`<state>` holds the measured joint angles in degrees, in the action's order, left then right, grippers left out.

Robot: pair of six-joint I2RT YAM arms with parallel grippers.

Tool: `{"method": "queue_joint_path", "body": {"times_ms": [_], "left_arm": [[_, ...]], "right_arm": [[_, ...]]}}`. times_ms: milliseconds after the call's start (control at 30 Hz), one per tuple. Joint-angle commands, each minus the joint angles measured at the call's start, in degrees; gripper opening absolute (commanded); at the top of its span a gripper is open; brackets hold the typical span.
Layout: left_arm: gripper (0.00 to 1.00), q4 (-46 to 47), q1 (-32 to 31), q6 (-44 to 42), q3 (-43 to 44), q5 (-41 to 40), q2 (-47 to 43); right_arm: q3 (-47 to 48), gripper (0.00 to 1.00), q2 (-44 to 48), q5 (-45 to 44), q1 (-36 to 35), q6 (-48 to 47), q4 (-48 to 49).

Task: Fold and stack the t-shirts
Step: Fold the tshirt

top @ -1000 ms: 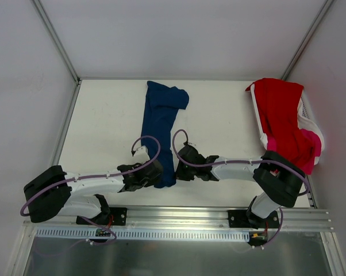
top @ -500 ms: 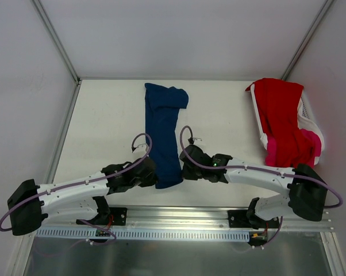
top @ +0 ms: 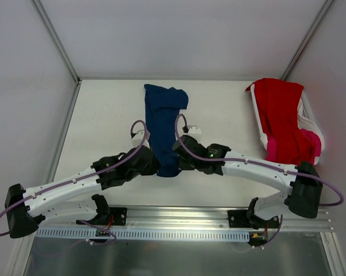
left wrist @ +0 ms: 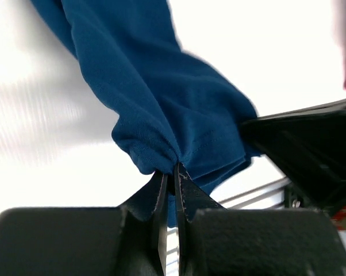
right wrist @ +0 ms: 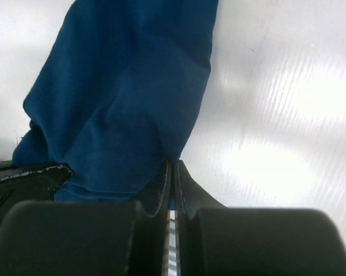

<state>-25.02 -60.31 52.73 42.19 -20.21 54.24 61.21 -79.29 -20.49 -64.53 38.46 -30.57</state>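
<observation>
A navy blue t-shirt [top: 163, 123] lies as a long narrow strip down the middle of the table, its near end lifted. My left gripper [top: 154, 165] is shut on the left corner of that near hem [left wrist: 161, 144]. From the other side my right gripper [top: 177, 163] is shut on the right corner [right wrist: 133, 144]. Both pinch folds of blue cloth between closed fingers. A red t-shirt [top: 282, 118] hangs over the white basket [top: 307, 118] at the right, with a bright pink t-shirt [top: 310, 144] under it.
The basket stands against the table's right edge. A metal rail [top: 179, 215] runs along the near edge by the arm bases. White walls close in the table at the back and sides.
Both grippers have lifted the navy shirt's near end higher above the table. The shirt's visible length has shortened and the arms have stretched out.
</observation>
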Motion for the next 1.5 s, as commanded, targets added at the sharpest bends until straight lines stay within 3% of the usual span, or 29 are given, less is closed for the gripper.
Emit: {"method": "queue_joint_path", "body": {"times_ms": [0,200,333,567,800,1067,1400,1467], "left_arm": [[0.0,-1.09,1.07,-4.03,4.21,-5.88,0.25],[0.0,-1.0,5.81,-5.79,6.32,-9.06,1.75],[0.0,-0.39,13.18,-7.73,6.76,-8.71,3.33],[0.0,4.35,19.96,-12.56,8.95,-11.42,8.85],[0.0,10.94,26.9,-14.32,13.87,-6.25,19.05],[0.0,13.85,30.87,-16.25,23.89,-0.89,35.21],[0.0,13.94,34.3,-16.08,31.28,0.61,43.84],[0.0,14.03,34.65,-16.17,31.81,-0.44,45.07]], "right_arm": [[5.84,0.0,-3.58,-2.1,0.72,-3.38,-2.3],[12.79,0.01,-10.53,-0.87,4.4,-5.93,-2.48],[17.09,0.01,-14.22,-0.78,7.66,-8.39,-3.01],[28.6,0.0,-22.04,0.27,13.37,-13.75,-5.11],[38.62,0.01,-29.69,3.08,19.08,-16.05,-7.31],[51.09,0.0,-38.39,6.08,23.57,-15.34,-10.12],[54.19,0.01,-44.89,7.83,25.95,-14.9,-10.04],[54.63,0.37,-46.13,9.06,26.3,-15.34,-10.04]]}}
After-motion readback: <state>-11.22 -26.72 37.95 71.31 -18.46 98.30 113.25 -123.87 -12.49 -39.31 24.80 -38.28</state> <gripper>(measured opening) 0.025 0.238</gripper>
